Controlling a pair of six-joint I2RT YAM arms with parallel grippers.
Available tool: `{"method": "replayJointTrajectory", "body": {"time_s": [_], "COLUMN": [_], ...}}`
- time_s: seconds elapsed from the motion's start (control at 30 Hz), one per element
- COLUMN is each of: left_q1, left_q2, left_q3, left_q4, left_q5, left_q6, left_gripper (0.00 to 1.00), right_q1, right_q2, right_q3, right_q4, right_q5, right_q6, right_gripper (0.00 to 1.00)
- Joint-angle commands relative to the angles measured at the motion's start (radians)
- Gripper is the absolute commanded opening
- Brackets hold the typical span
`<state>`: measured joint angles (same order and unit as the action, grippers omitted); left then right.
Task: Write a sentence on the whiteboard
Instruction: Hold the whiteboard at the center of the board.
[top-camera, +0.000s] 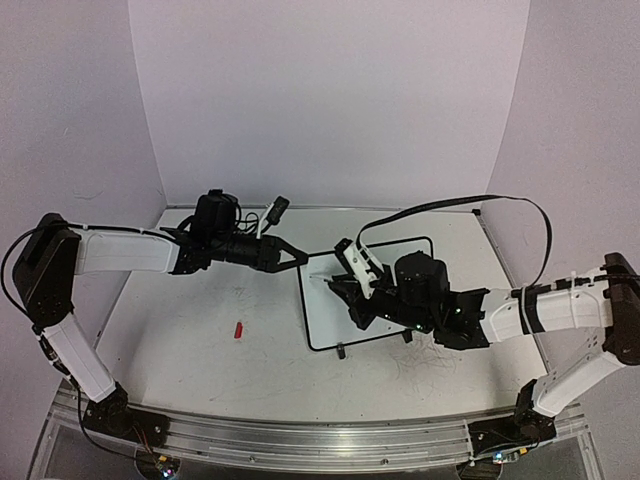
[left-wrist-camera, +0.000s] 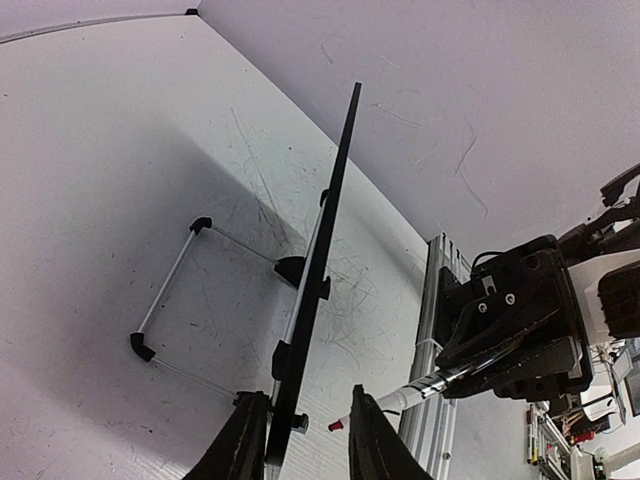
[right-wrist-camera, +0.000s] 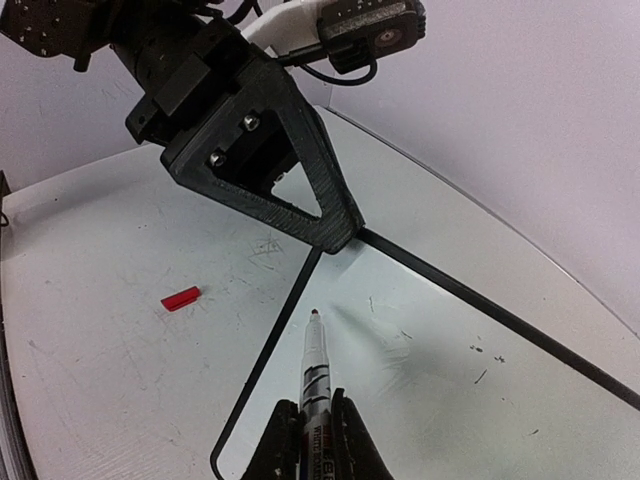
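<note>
Whiteboard, blank, lies mid-table with the left gripper part open around its far-left corner, a folding stand tilting it, so steady that before the right gripper, clenched on the uncapped red marker, touches down; both wrist views show the tip hovering, and a red cap lies well left.

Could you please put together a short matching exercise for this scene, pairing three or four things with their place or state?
Things:
1. whiteboard
2. marker
3. red cap
4. left gripper

Places or states:
A. lying loose on the table
B. part open around a corner of the board's frame
C. held in the right gripper, tip just above the board
D. blank, nothing written yet

Pairs: 1-D, 2-C, 3-A, 4-B
</note>
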<state>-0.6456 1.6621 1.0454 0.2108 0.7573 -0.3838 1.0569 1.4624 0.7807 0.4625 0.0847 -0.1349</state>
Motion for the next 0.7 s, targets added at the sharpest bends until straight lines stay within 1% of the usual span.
{"method": "replayJointTrajectory", "body": {"time_s": [0.0, 0.37, 0.5, 0.67], "left_q1": [0.004, 0.004, 0.005, 0.003], "left_q2": [0.014, 0.019, 0.015, 0.014], "left_q3": [0.019, 0.024, 0.021, 0.019], "left_q4": [0.032, 0.032, 0.032, 0.032], "left_q5": [0.010, 0.013, 0.014, 0.016], "left_q6": [0.011, 0.011, 0.021, 0.027], "left_gripper": [0.29, 0.21, 0.16, 0.14], "right_q1": [0.006, 0.008, 0.011, 0.016], "right_q2": [-0.004, 0.028, 0.039, 0.043], "right_q3": [0.027, 0.045, 0.053, 0.056], "right_q4": [0.051, 0.073, 0.076, 0.089], "right_q5": [0.017, 0.022, 0.024, 0.038], "right_q6": [-0.001, -0.009, -0.009, -0.014], "right_gripper": [0.00, 0.00, 0.00, 0.00]}}
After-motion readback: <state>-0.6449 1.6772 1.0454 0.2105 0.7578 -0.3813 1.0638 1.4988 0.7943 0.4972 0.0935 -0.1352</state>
